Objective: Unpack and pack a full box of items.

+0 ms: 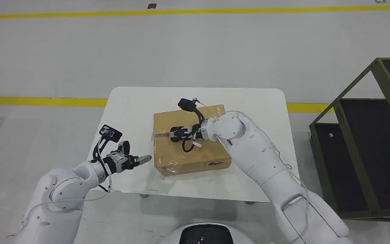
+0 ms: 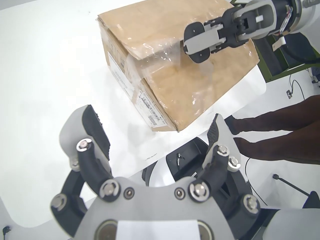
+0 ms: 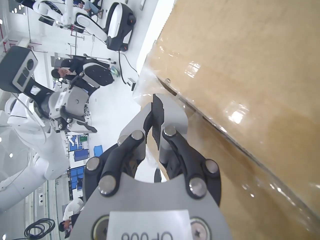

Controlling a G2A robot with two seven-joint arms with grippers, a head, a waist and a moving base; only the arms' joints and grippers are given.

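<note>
Step in hand, as judged: unsealing the box.

Near left: left gripper [image 1: 141,160] released, over the white table [image 1: 256,104], apart from the cardboard box [image 1: 183,160].

Table centre: box shut, flaps under clear tape [image 2: 155,51].

On the lid's left end: right gripper [image 1: 173,132] clenched at the seam; tape between pads not discernible.

Next, probably: peel tape along seam, brace box against sliding.

Far right: green metal rack [image 1: 359,134], off the table.

Box [image 1: 201,157] contents hidden, flaps taped shut.
Right gripper [image 1: 173,132] covers part of box top toward 10 o'clock; can't tell if it pinches the tape [image 2: 155,51]. Side label [image 2: 150,106] too blurred to read. Rack [image 1: 365,152] at table's [image 1: 128,122] 3 o'clock cut off.
</note>
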